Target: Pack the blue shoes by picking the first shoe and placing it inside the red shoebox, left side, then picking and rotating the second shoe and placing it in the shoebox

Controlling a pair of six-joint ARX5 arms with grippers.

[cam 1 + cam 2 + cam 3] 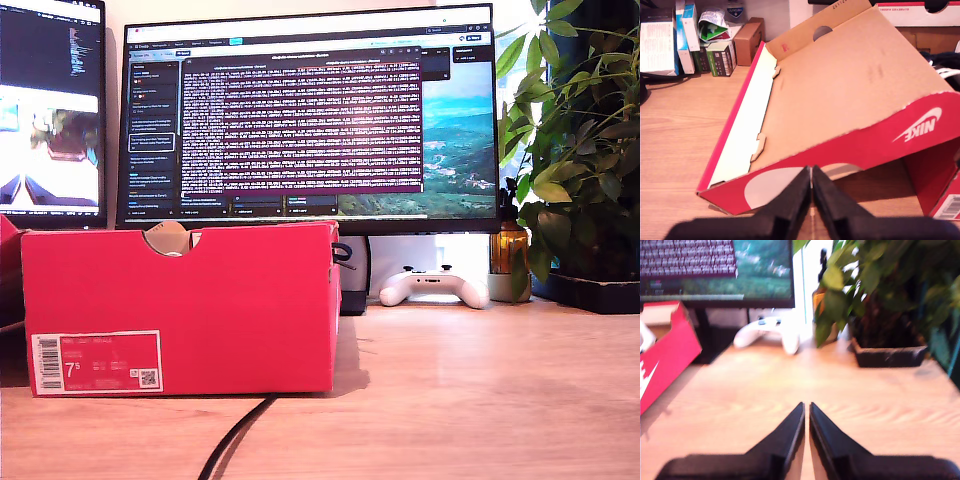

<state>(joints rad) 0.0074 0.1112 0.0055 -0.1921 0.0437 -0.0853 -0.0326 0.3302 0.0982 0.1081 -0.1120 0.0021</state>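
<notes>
The red shoebox (180,300) stands on the wooden desk (480,390) at the exterior view's left, before a monitor (310,120); my first gripper (811,186) faces its lid, jaws pressed together, empty; my second gripper (806,421), likewise closed, holds nothing

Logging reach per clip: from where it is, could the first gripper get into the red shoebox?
Probably not. My first gripper, jaws shut and holding nothing, sits just outside the red shoebox, whose lid is in the way. A shoe partly shows in the box, at the first wrist view's right edge.
</notes>
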